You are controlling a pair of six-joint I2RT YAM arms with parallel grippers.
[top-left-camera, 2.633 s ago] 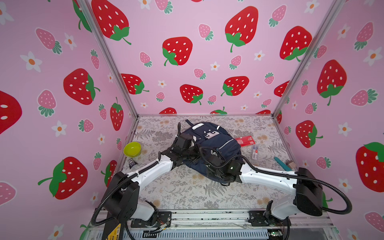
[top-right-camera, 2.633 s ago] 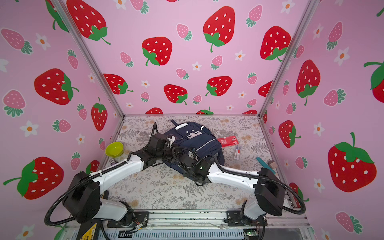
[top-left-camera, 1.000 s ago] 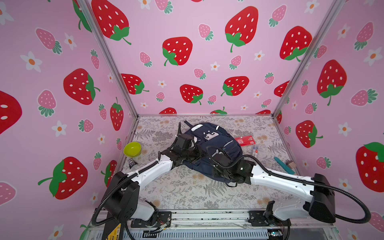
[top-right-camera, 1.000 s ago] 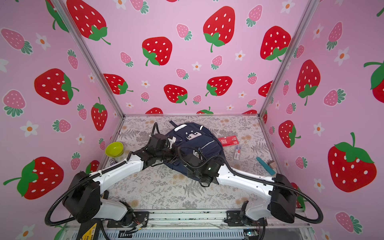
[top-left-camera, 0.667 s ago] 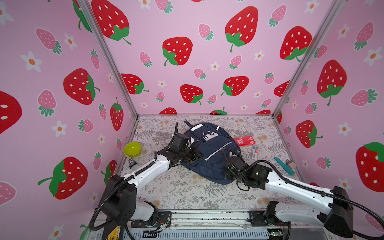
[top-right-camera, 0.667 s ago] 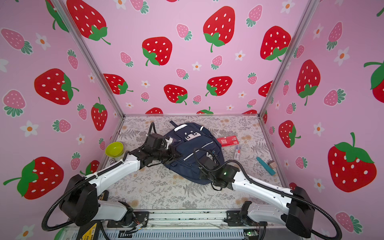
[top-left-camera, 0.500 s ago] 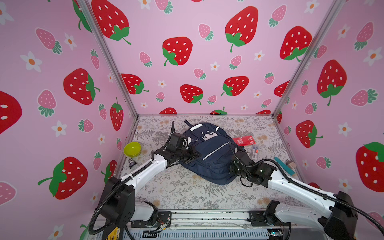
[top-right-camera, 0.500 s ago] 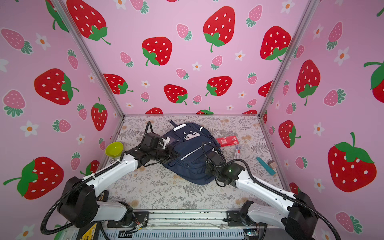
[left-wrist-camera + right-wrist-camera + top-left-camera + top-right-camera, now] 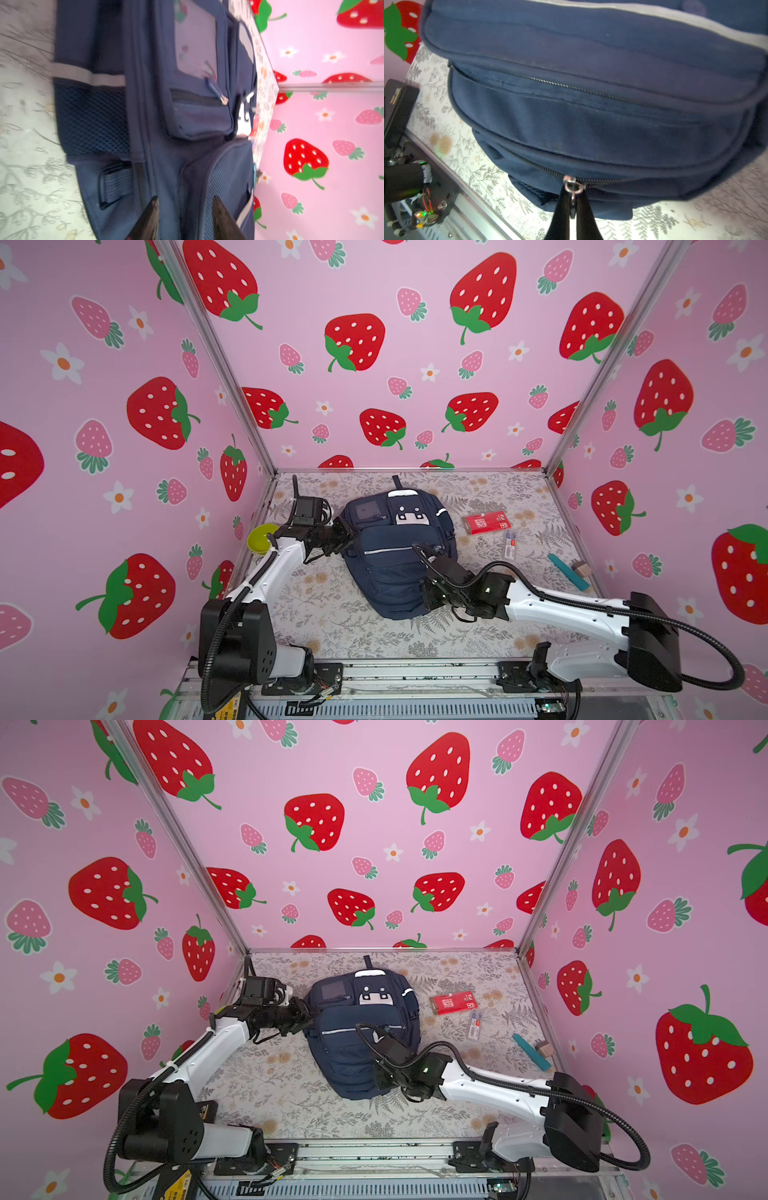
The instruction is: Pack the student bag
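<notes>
- Found student bag lying flat on floral table, about mid-table in both top views; top loop toward back wall, bottom end toward arm bases
- Noted white face patch facing up near the top end, and a thin pale stripe across the front pocket
- Placed left gripper at bag's left flank, upper half; touching or only just beside, cannot tell from above
- From left wrist view: left gripper released, fingers spread, navy fabric showing in the gap, nothing pinched; mesh side pocket and small zipped pocket ahead
- Placed right gripper at bag's near right corner, low against the fabric
- From right wrist view: right gripper clenched on zip pull of the lowest zip line, fingers pressed together around the metal tab
- Logged loose items on table right of bag, all apart from it: red packet, small clear packet just beside that, teal bar near right wall with small brown block just beside
- Logged yellow-green bowl at left table edge, partly hidden behind left arm
</notes>
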